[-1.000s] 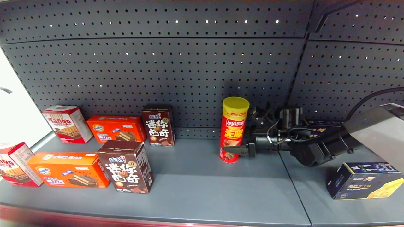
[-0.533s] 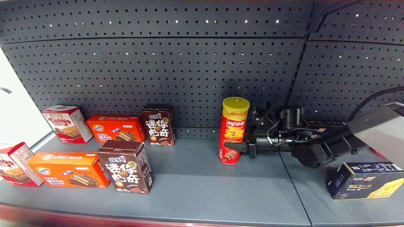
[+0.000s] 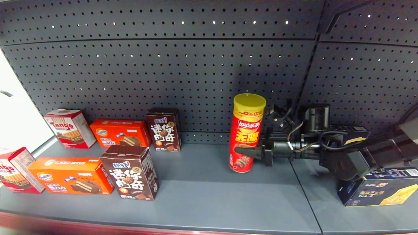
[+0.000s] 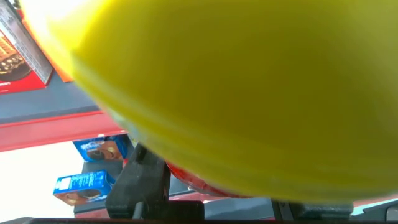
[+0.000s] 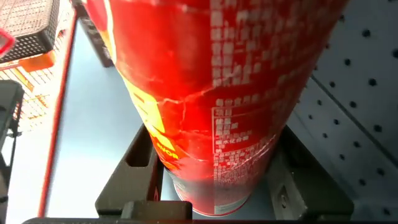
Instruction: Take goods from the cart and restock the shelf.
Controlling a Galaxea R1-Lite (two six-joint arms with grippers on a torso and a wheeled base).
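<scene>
A red chips can with a yellow lid stands upright near the middle of the grey shelf, close to the pegboard back. My right gripper comes in from the right and is shut on the can's lower half. In the right wrist view the can sits between the two black fingers of the right gripper. In the left wrist view a second can's yellow lid looms very close, with its red body between the jaws of my left gripper.
Left of the can stand several snack boxes: brown ones, orange ones, red-and-white ones. A dark blue box lies at the right front, another behind my right arm. Bare shelf lies in front of the can.
My right gripper has carried the can a little to the right and toward me, and it now looks higher and larger. The boxes have not moved.
</scene>
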